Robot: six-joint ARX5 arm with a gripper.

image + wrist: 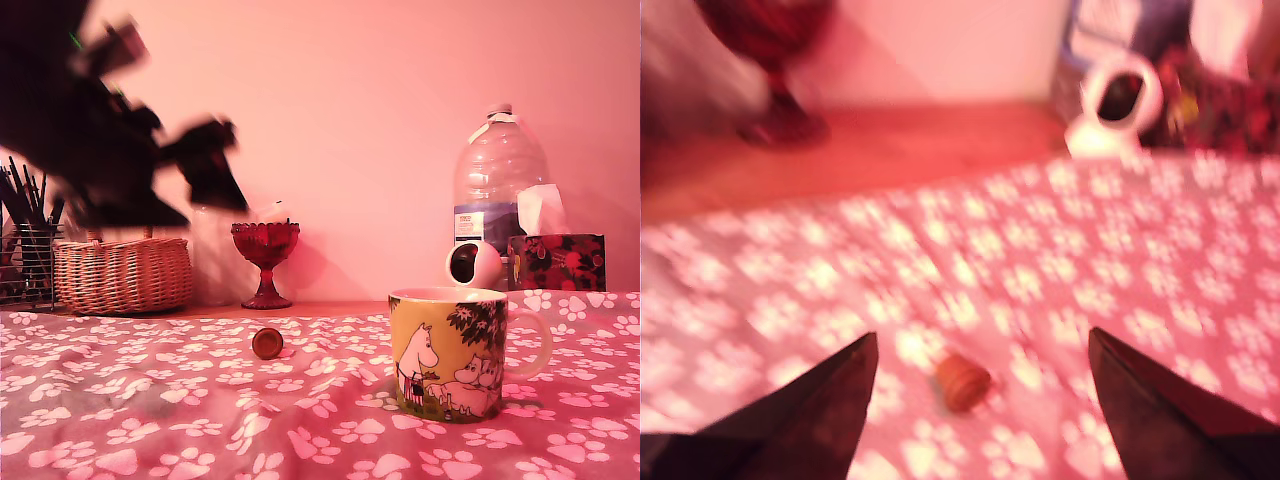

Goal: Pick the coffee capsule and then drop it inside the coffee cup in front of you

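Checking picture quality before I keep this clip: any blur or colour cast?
Exterior view: strong pink cast, arm and gripper motion-smeared, coffee cup sharp. Wrist view: blurred throughout, yet the coffee capsule still shows between the open fingers.

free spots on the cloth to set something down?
Bare cloth in front of the capsule and between it and the mug. Crowded at the back: basket, goblet, bottle, tissue box.

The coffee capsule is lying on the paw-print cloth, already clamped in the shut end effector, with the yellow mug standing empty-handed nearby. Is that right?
Not quite. The coffee capsule does lie on the paw-print cloth, but the end effector is open, its fingers apart on either side and not touching it, as the wrist view shows. The yellow mug stands nearby.
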